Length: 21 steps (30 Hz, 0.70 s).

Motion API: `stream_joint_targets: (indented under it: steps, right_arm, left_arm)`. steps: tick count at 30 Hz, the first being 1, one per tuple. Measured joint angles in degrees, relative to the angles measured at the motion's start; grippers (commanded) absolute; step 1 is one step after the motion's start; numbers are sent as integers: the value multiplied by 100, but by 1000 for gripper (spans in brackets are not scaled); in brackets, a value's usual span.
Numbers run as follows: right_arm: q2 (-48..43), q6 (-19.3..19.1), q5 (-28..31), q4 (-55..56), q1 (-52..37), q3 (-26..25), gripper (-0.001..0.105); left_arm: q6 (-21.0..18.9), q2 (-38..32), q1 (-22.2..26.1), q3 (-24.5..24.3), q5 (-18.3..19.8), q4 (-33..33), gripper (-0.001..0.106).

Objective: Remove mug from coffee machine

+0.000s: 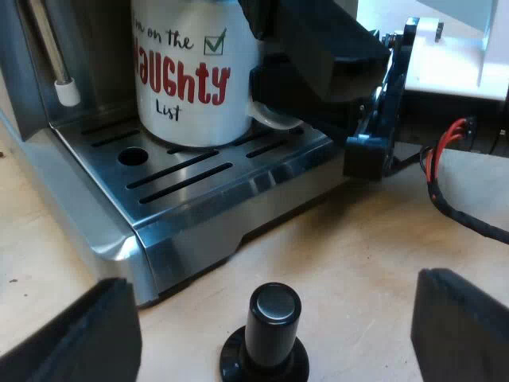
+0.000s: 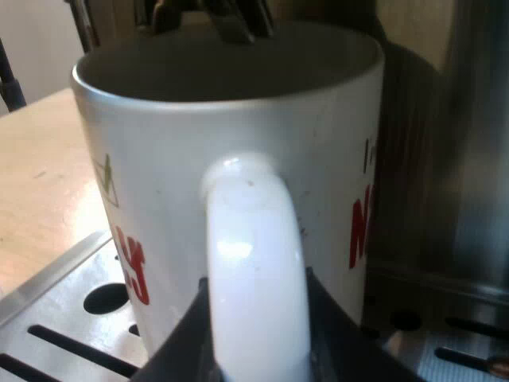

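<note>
A white mug (image 1: 191,79) with red lettering stands upright on the espresso machine's slotted drip tray (image 1: 199,179). My right gripper (image 1: 274,107) is at the mug's handle. In the right wrist view the handle (image 2: 254,255) rises between my right gripper's (image 2: 258,350) black fingers (image 2: 183,342), which press against both of its sides, and the mug (image 2: 159,199) sits under the machine's spouts (image 2: 231,20). My left gripper (image 1: 274,318) is open, low over the table before the tray, its fingers wide apart on either side of a black-knobbed tamper (image 1: 270,330).
The steam wand (image 1: 60,64) hangs beside the mug over the tray. The machine's steel body (image 2: 461,159) stands close behind the mug. The wooden table (image 1: 358,263) runs in front of the tray.
</note>
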Motion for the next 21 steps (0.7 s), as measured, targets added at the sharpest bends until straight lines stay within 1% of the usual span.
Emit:
stream_joint_targets:
  steps: [4, 12, 14, 21]
  right_arm:
    - [0, -95, 31, 0, 36, 0, 2]
    - [0, -119, 55, 0, 57, 0, 2]
    - [0, -210, 158, 0, 107, 0, 2]
    - [0, -246, 297, 12, 209, 0, 2]
  left_arm:
    - [0, 0, 0, 13, 0, 0, 72]
    - [0, 0, 0, 13, 0, 0, 72]
    - [0, 0, 0, 13, 0, 0, 72]
    - [0, 0, 0, 13, 0, 0, 72]
